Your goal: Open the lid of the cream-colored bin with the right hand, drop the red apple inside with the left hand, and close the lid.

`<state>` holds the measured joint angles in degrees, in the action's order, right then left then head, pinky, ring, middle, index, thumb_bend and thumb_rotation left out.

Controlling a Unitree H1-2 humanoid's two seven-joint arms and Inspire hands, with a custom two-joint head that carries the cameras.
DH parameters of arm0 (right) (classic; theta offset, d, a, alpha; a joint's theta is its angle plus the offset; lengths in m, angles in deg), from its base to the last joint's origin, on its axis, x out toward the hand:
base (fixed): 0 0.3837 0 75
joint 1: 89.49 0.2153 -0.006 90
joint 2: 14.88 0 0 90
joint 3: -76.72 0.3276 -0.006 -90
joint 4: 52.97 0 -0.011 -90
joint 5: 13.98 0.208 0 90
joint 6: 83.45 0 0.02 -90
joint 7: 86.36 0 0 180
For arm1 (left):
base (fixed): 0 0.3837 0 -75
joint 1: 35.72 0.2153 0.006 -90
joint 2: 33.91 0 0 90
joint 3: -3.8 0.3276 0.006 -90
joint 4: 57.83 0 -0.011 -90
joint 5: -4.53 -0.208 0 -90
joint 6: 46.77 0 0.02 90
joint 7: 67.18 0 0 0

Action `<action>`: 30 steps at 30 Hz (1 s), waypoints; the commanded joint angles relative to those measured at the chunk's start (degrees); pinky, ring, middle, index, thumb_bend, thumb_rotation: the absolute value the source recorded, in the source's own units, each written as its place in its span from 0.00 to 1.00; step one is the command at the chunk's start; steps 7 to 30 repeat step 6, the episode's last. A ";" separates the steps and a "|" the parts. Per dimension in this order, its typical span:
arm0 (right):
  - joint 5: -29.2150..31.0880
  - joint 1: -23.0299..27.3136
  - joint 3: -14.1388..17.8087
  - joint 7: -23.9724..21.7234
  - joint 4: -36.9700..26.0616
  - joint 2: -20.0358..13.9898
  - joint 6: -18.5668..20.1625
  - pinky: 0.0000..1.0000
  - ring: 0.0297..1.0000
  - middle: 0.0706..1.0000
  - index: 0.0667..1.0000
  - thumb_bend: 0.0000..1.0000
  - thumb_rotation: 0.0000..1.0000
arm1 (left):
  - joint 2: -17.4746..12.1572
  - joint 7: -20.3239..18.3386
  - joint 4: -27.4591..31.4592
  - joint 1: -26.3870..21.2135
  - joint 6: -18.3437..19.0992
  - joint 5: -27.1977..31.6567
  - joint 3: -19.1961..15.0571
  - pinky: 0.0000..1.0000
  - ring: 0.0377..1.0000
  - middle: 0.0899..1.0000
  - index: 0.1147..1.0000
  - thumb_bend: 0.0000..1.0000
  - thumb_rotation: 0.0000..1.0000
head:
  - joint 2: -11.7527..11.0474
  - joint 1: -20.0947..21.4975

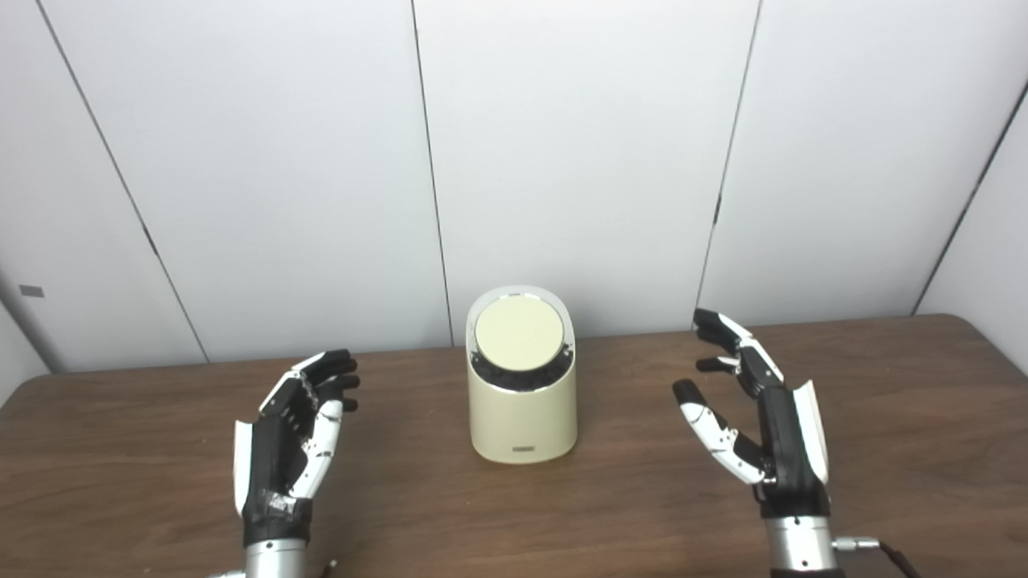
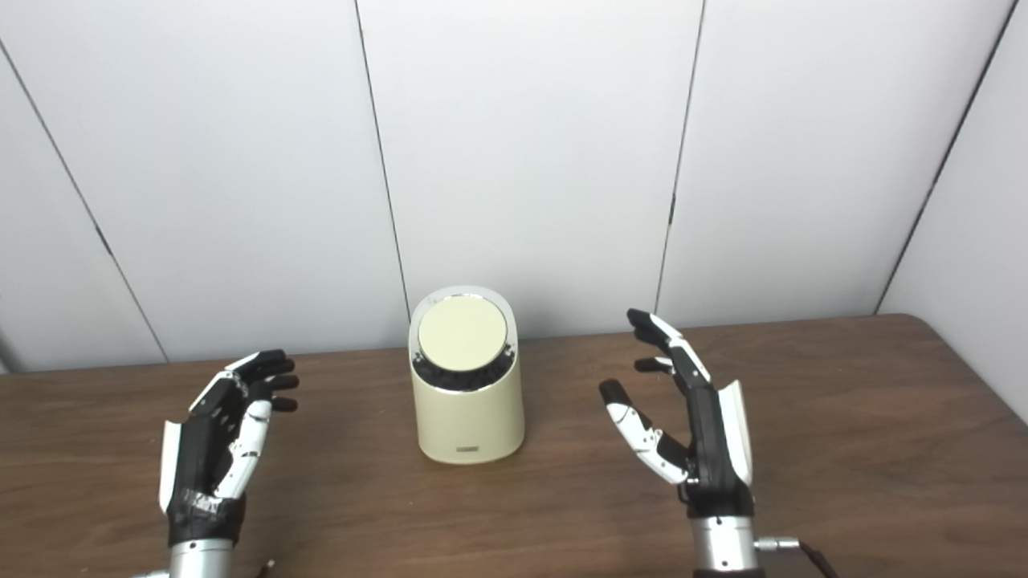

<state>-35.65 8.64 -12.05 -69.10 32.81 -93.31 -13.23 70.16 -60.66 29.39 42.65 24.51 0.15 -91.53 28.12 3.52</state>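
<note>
The cream-colored bin [image 1: 522, 401] stands upright near the middle of the wooden table [image 1: 923, 449], its round lid [image 1: 519, 332] lying shut and tilted toward me. My left hand [image 1: 293, 437] hovers to the bin's left, open and empty, palm turned toward the bin. My right hand [image 1: 759, 421] hovers to the bin's right, open and empty, fingers spread, palm toward the bin. Both hands are well apart from the bin. No red apple shows in either view.
A white panelled wall [image 1: 562, 144] stands right behind the table. The table's back right corner is rounded [image 1: 964, 321]. A cable [image 1: 891, 554] runs from the right wrist.
</note>
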 commanded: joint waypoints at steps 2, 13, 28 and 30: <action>0.22 0.83 1.00 1.94 -0.27 0.57 -4.08 0.66 0.75 0.77 0.75 0.22 0.41 | -0.71 0.25 3.11 -0.56 -0.45 0.13 -0.45 0.57 0.65 0.67 0.67 0.26 0.44 | -0.05 -0.26; 0.96 -0.26 1.36 2.38 1.76 0.87 -6.44 0.66 0.74 0.75 0.74 0.20 0.34 | -0.81 0.46 4.34 0.39 -0.64 -0.38 -0.80 0.57 0.66 0.68 0.67 0.26 0.42 | 0.12 -0.60; 0.96 -0.26 1.36 2.38 1.76 0.87 -6.44 0.66 0.74 0.75 0.74 0.20 0.34 | -0.81 0.46 4.34 0.39 -0.64 -0.38 -0.80 0.57 0.66 0.68 0.67 0.26 0.42 | 0.12 -0.60; 0.96 -0.26 1.36 2.38 1.76 0.87 -6.44 0.66 0.74 0.75 0.74 0.20 0.34 | -0.81 0.46 4.34 0.39 -0.64 -0.38 -0.80 0.57 0.66 0.68 0.67 0.26 0.42 | 0.12 -0.60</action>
